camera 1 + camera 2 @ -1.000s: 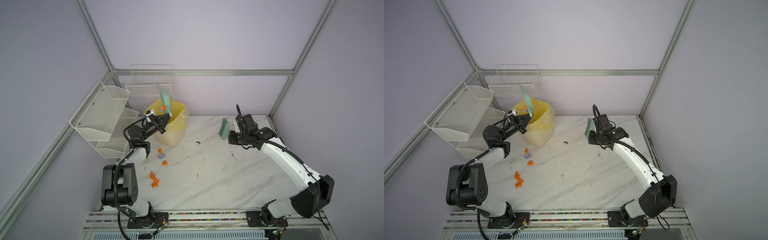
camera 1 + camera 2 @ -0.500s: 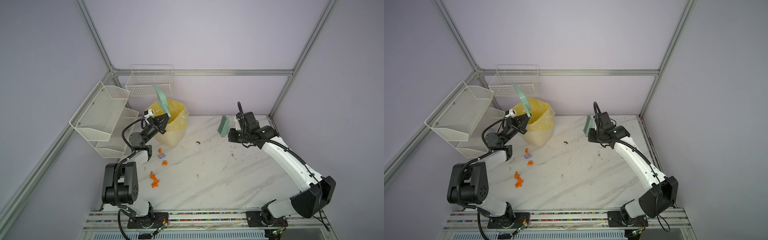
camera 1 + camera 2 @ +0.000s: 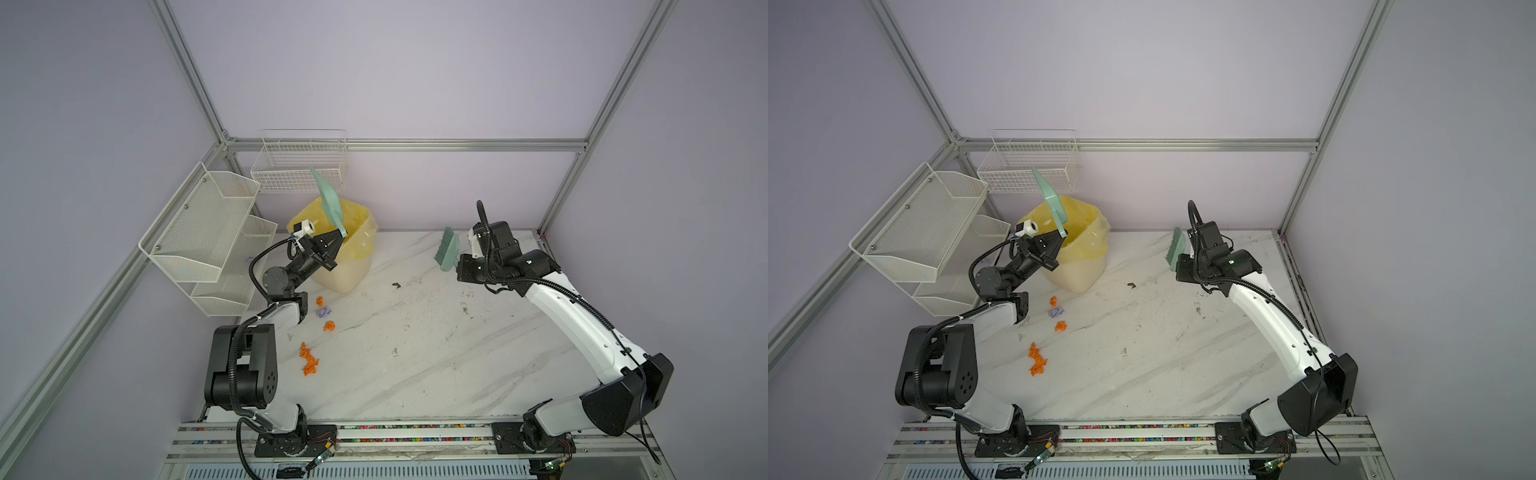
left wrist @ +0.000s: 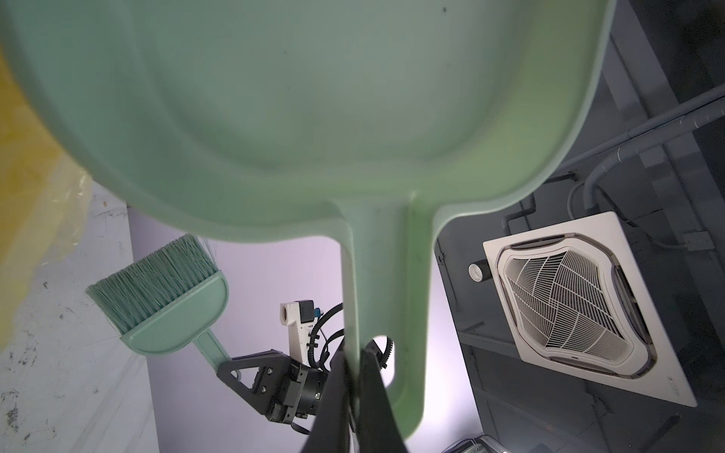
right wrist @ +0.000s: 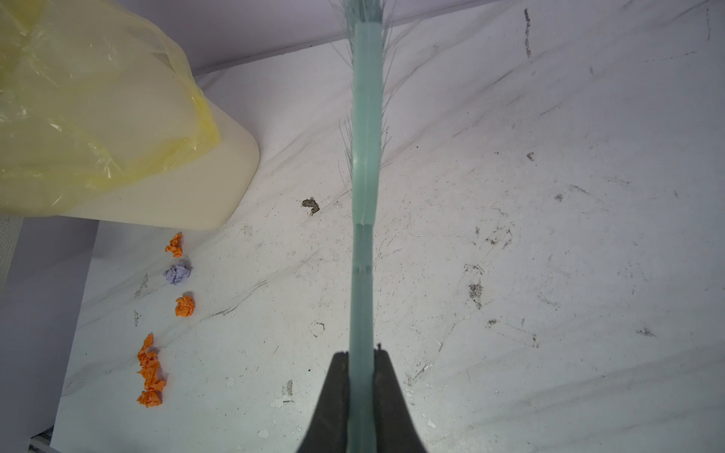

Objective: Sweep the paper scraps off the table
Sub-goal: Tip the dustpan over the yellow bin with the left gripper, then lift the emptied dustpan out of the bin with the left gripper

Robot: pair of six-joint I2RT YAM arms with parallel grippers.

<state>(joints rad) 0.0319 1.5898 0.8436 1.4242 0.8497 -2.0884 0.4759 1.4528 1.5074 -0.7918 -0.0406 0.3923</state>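
**Step in hand.** The left hand (image 3: 330, 244) was clamped on the handle of the mint-green dustpan (image 3: 328, 199). The pan was raised steeply, left of centre in both top views, and tipped over the mouth of the waste bin (image 3: 340, 270). This was judged to be the emptying step. The right hand (image 3: 463, 267) gripped the matching hand brush (image 3: 448, 249) by its handle, bristles lifted clear of the desk (image 3: 436, 353), right of centre near the back wall.

**Task items.** Most of the paper scraps (image 3: 309, 361) lay on the desk at left centre, below the bin and beside the left arm. In the right wrist view there were two single orange wads with a lavender wad (image 5: 177, 273) between them, and beyond these a close cluster of orange ones (image 5: 151, 372). The work was judged unfinished.

**Containers.**
- The bin carried a yellow plastic liner (image 3: 359, 224). Its contents could not be made out.
- The face of the pan shown in the left wrist view (image 4: 314, 98) bore no scraps.
- A small lavender scrap showed at the lower wire shelf; nothing was seen in the wall basket (image 3: 299, 166).

**Next move, as judged.** The pan should come down with its lip flat on the desk just beside the scraps. The brush must cross the desk to reach them and draw them in. A raised lip would let wads slip under it.
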